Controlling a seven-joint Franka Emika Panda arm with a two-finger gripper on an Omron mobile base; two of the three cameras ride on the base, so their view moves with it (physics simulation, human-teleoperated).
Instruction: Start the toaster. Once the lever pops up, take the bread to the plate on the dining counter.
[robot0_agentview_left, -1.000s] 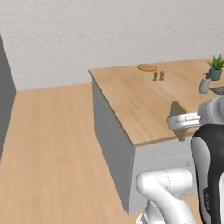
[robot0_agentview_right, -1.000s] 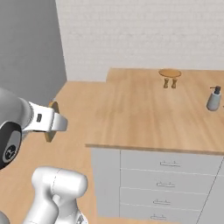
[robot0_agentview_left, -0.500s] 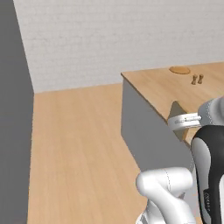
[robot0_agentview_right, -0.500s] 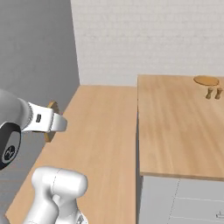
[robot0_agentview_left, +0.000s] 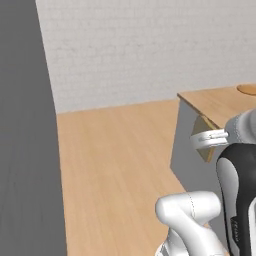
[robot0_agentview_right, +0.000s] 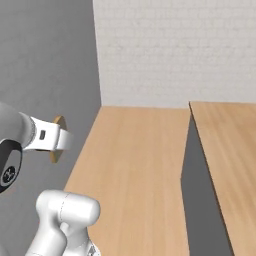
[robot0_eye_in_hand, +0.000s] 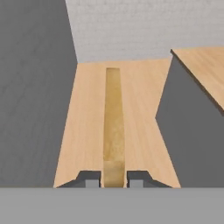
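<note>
1. Against the earlier frames, the whole scene is seen to have shifted: the dining counter (robot0_agentview_left: 215, 102) has slid toward the right edge of both base views, and the grey wall (robot0_agentview_left: 25, 140) on the left is now much larger. This is a move of the cameras, not of the things.
2. The small shakers and the plant seen earlier on the counter are no longer in frame; only a sliver of the plate (robot0_agentview_left: 247, 89) is left at the far right edge of the left base view.
3. No brand, label or writing can be read.
4. One bread (robot0_eye_in_hand: 113, 127) slice is counted, one counter, one plate edge.
5. The gripper (robot0_eye_in_hand: 113, 177) is seen closed narrowly on the bread, which is held edge-on between the fingertips (robot0_eye_in_hand: 91, 178) in the hand view, over the wood floor (robot0_agentview_right: 130, 165).
6. The bread's tan edge shows beside the wrist in both base views (robot0_agentview_left: 205, 145) (robot0_agentview_right: 58, 140), left of the counter in the right one and in front of the counter's grey side in the left one.
</note>
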